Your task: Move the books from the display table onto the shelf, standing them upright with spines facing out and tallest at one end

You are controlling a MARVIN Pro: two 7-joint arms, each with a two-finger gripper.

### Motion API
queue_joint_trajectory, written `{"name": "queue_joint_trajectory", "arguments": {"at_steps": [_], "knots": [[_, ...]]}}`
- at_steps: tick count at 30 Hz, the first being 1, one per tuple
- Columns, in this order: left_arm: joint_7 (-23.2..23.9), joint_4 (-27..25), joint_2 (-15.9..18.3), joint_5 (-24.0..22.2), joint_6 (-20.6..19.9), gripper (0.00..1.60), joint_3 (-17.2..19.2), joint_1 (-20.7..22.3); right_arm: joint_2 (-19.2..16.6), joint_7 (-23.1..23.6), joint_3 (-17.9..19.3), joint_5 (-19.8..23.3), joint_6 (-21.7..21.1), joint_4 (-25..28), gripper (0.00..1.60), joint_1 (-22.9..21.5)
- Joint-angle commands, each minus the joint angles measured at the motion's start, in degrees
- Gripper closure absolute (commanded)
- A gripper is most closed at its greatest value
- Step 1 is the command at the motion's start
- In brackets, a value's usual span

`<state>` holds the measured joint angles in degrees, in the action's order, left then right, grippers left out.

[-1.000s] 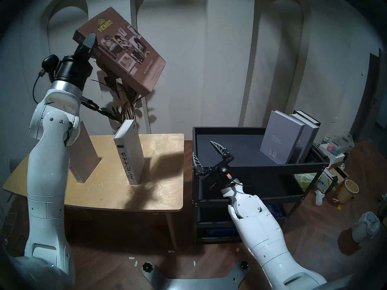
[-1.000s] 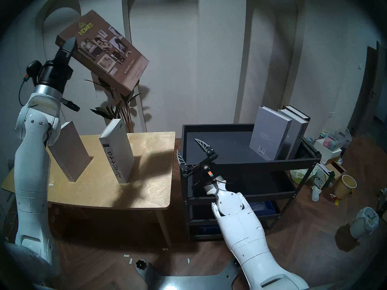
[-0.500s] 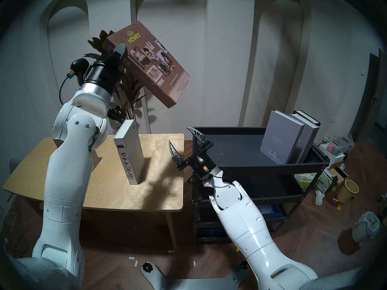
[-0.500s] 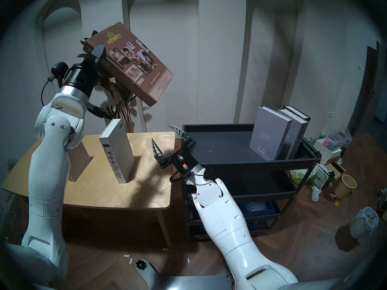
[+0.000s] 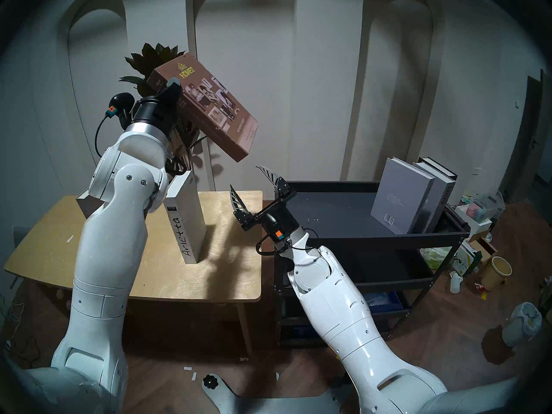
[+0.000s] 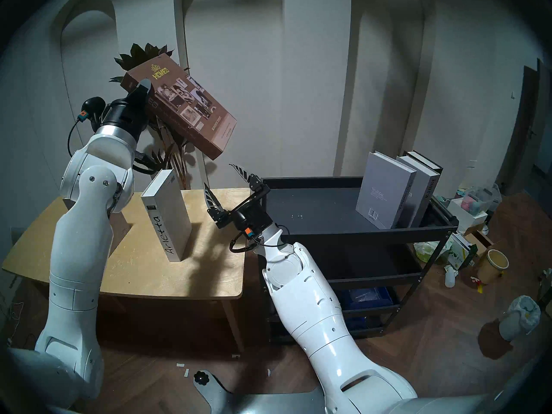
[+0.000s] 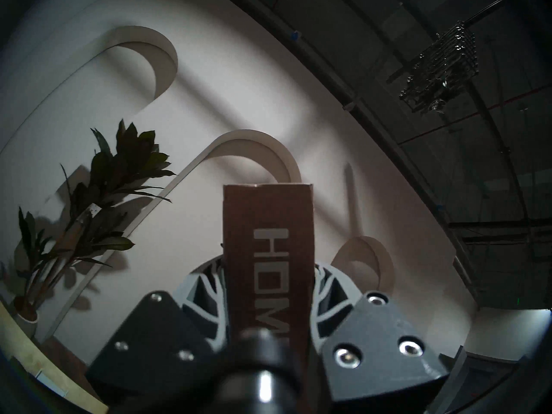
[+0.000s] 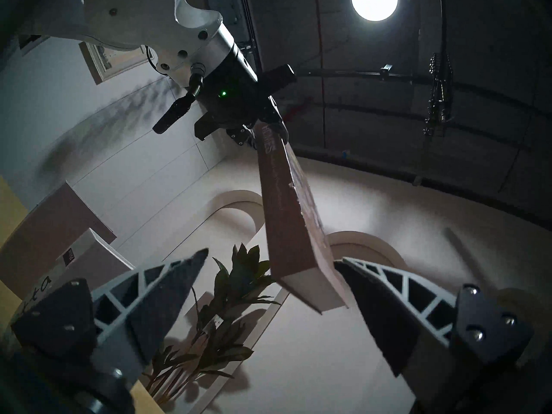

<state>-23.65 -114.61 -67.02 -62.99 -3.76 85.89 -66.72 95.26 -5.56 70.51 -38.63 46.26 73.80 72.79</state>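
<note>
- The left gripper (image 5: pixel 172 89) is clamping the brown "HOMES" book (image 5: pixel 209 105) by its top corner, holding it in the air above the display table (image 5: pixel 233 273).
- The book's long axis is slanting down toward the shelf (image 5: pixel 370 240), cover facing the head camera.
- The right gripper (image 5: pixel 254 185) is waiting just below with jaws spread wide and empty.
- Both wrist views are showing the spine lettering (image 7: pixel 270 273); only the right wrist view is showing the pale bottom edge (image 8: pixel 310 291).
</note>
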Motion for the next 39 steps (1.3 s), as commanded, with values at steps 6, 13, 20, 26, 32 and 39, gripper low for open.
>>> {"name": "queue_joint_trajectory", "arguments": {"at_steps": [6,13,20,26,32,39], "knots": [[-8.1,-5.1,-2.6,4.4,1.5,1.60,-2.8,1.7,1.9,-11.0,-0.7,-9.7,-0.5,-0.9,0.00,-1.8],[-13.3,-8.0,-4.4,6.1,1.9,1.60,-5.9,0.7,2.2,-18.3,-1.5,-15.9,-2.1,-2.1,0.00,-2.2],[-18.2,-11.0,-5.4,8.0,2.4,1.60,-8.6,-1.9,2.4,-24.8,-2.5,-21.6,-4.8,-3.3,0.00,-2.6],[-21.2,-12.8,-6.1,9.7,3.1,1.60,-11.3,-3.3,2.7,-31.0,-3.4,-26.5,-7.5,-4.8,0.00,-3.1],[-22.5,-13.1,-6.3,11.1,3.7,1.60,-13.2,-4.1,3.0,-36.1,-4.1,-30.0,-9.6,-6.3,0.00,-3.7],[-23.2,-14.0,-6.0,12.8,4.4,1.60,-15.3,-5.5,3.6,-42.0,-4.7,-33.4,-11.2,-8.7,0.00,-4.6]]}}
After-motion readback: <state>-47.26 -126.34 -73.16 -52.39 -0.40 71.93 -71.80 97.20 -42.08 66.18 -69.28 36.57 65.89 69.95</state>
